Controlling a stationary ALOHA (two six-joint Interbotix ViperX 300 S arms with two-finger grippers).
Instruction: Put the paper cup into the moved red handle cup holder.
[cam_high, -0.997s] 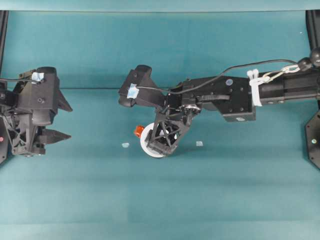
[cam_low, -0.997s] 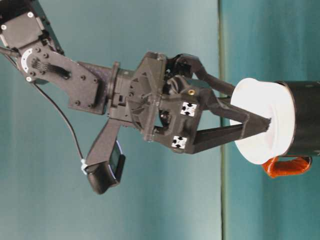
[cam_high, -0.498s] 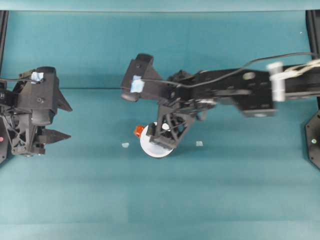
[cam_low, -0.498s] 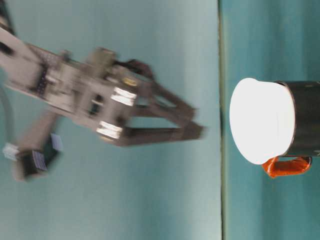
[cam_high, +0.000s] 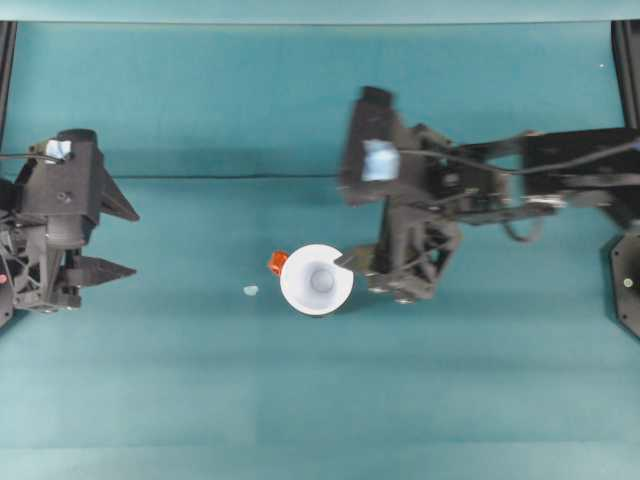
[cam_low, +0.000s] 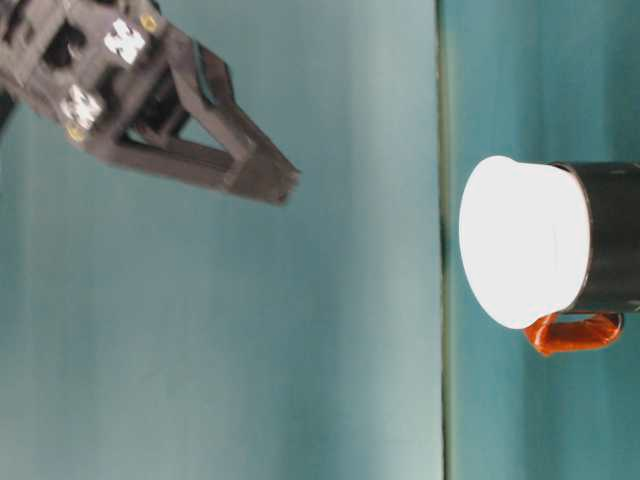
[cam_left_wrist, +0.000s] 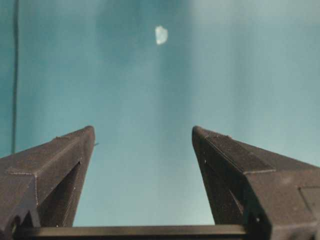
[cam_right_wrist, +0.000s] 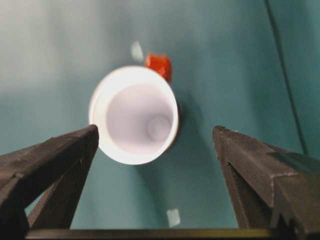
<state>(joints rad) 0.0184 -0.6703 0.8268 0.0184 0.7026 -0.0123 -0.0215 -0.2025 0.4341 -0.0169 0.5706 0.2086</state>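
Placement appears complete: paper cup (cam_high: 316, 280) sits nested in red handle cup holder (cam_low: 610, 238) at frame centre on tabletop (cam_high: 320, 400), right gripper (cam_high: 372, 268) fingers released and clear beside it, calling only for retreat.

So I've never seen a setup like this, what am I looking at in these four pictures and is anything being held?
Two black robot arms work over a teal table. One picture looks down from above, one looks along the table but lies on its side, and two come from cameras on the arms' wrists. In the middle stands a white paper cup, sitting inside a glossy black round holder with a small orange-red handle. A few small pale scraps lie nearby. The right claw is open, empty and raised beside the cup. The left claw waits at the table's edge, also open and empty. Nothing is held.
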